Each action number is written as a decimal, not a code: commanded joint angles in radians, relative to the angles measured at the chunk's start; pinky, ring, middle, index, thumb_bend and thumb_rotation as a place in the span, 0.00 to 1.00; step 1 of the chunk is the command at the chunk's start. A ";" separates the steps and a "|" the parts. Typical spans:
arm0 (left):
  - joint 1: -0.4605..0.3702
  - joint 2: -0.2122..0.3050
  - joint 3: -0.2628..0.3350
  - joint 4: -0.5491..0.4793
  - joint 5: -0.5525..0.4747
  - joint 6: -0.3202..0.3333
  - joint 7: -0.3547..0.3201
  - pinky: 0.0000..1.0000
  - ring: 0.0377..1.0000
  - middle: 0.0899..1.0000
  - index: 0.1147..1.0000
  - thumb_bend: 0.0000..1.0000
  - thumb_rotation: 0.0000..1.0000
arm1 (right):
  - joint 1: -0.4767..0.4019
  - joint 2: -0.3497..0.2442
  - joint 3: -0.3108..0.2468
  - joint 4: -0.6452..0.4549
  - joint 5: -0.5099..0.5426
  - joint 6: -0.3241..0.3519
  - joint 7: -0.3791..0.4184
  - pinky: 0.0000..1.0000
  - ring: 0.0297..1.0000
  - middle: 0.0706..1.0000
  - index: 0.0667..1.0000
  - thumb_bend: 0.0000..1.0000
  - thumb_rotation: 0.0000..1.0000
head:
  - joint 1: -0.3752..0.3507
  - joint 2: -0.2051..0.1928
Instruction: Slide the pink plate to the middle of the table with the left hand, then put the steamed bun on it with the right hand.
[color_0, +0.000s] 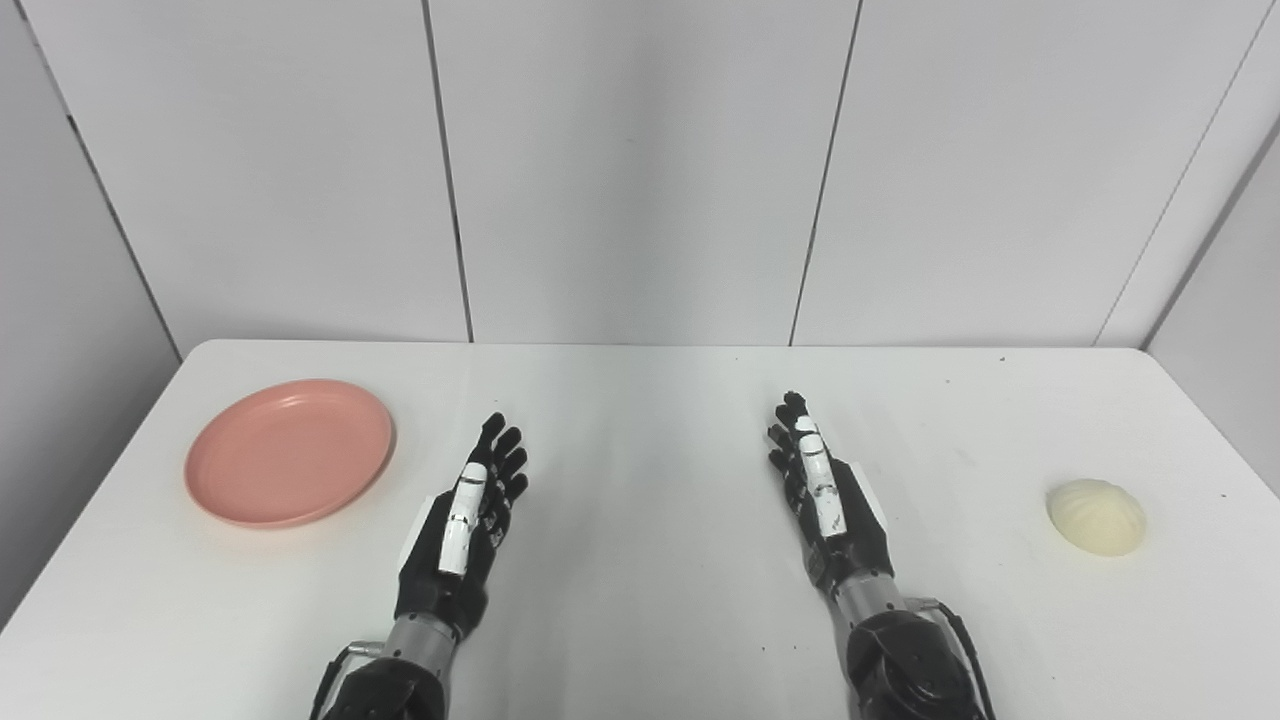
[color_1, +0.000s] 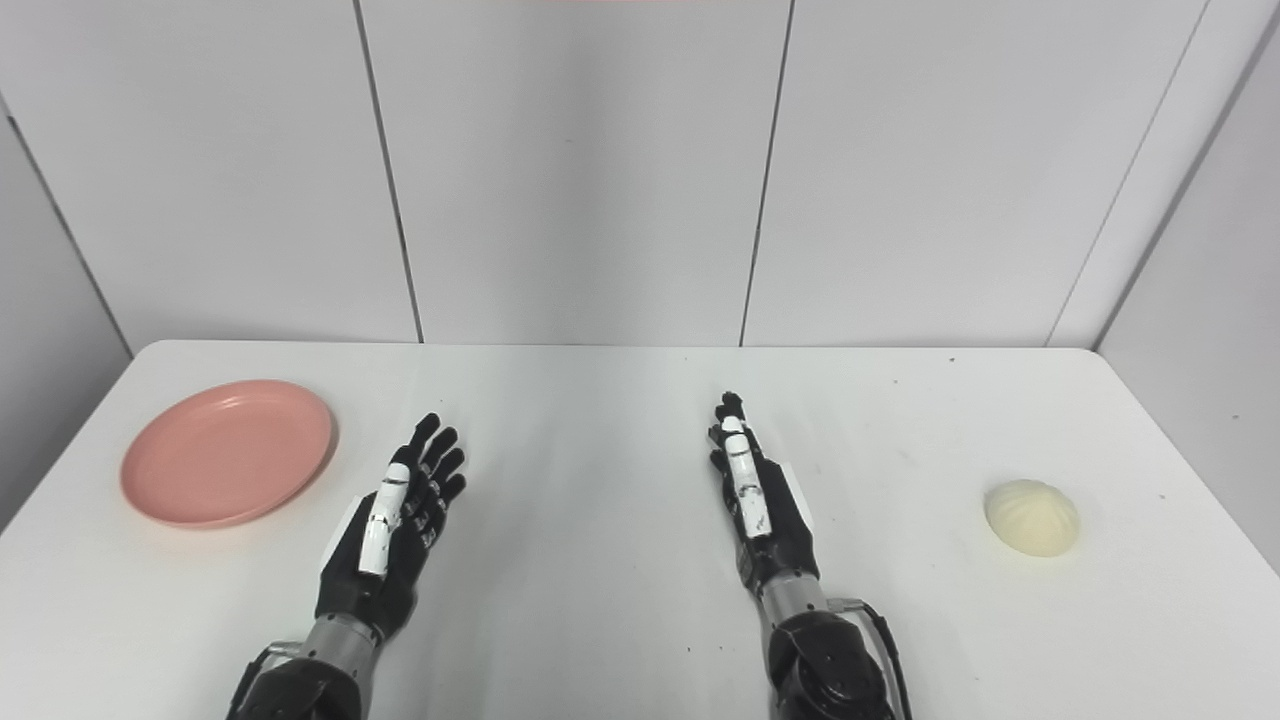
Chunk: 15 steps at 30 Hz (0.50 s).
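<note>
Both hands, left (color_0: 465, 525) and right (color_0: 825, 495), hover edge-up over the tabletop (color_0: 640, 420), fingers extended and empty (plate (color_0: 289, 450) far left, bun (color_0: 1096, 516) far right).

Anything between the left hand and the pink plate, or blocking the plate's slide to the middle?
Nothing visible. The left hand is open just right of the pink plate, bare table between them. Only that hand lies on the plate's path toward the middle.

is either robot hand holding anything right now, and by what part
Nothing is held. The left robot hand and right robot hand are both open.
</note>
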<state>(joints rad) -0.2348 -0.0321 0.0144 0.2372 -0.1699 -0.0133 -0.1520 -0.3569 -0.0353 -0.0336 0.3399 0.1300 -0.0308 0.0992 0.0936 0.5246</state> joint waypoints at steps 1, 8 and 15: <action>0.066 0.009 0.002 0.087 -0.002 0.045 0.002 1.00 0.99 1.00 1.00 0.40 1.00 | 0.046 0.010 0.003 0.062 0.003 -0.009 0.009 1.00 1.00 1.00 1.00 0.17 1.00 | -0.001 -0.001; 0.063 0.011 0.004 0.097 -0.002 0.038 -0.002 1.00 0.99 1.00 1.00 0.41 1.00 | 0.048 0.010 0.004 0.056 -0.002 -0.006 0.005 1.00 1.00 1.00 1.00 0.18 1.00 | -0.001 -0.001; 0.062 0.010 0.005 0.100 -0.002 0.037 -0.005 1.00 0.99 1.00 1.00 0.41 1.00 | 0.046 0.011 0.003 0.063 -0.002 -0.012 0.004 1.00 1.00 1.00 1.00 0.17 1.00 | -0.001 -0.004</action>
<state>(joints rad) -0.2396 -0.0317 0.0155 0.2465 -0.1700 -0.0139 -0.1607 -0.3570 -0.0354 -0.0336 0.3413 0.1282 -0.0310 0.0985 0.0920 0.5200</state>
